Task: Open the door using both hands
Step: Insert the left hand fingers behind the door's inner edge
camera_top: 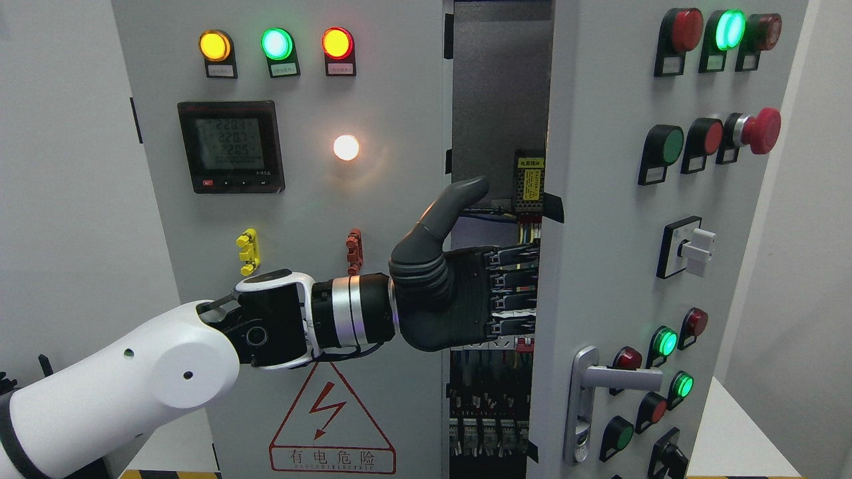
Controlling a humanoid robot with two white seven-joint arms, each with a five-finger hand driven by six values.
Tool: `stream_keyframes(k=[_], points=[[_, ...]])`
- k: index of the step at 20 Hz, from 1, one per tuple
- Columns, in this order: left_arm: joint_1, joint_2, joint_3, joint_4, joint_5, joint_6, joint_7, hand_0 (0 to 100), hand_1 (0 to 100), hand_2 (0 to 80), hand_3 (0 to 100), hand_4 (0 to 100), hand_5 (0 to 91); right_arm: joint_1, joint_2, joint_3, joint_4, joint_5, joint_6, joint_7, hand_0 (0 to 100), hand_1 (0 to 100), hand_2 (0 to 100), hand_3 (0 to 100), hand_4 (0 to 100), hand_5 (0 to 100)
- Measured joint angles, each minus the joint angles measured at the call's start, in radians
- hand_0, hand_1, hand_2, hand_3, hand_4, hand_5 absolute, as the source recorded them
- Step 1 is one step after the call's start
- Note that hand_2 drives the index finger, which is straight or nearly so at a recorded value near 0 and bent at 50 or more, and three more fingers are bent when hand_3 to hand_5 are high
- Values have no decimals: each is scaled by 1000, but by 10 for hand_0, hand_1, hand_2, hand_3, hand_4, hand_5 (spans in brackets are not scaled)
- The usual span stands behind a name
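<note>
Door [599, 266] stands ajar, its tall painted-metal panel upright at three o'clock of the left robot hand [466, 293], swung toward the camera. Dark ribbed fingers [512, 293] hook around the door's left edge, gripping it, thumb raised toward one o'clock. Chrome lever handle [616, 379] points toward three o'clock. Wiring shows in the gap.

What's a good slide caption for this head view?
Left robot hand reaches behind the edge of the partly open right cabinet door, thumb raised, wiring visible inside.
</note>
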Motion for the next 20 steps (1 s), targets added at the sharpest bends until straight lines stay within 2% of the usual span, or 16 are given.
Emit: stream_keyframes(k=[10,17,20], points=[[13,-69,31,32,-7,7,2,0,0,0,0,42,0,0,0,0,0,0,0,-4,0,0,0,0,0,0],[17,-125,42,51,-28,8,5,0,0,0,0,42,0,0,0,0,0,0,0,-4,0,0,0,0,0,0],[18,-149,44,61,-54,10,8,0,0,0,0,42,0,0,0,0,0,0,0,-4,0,0,0,0,0,0]])
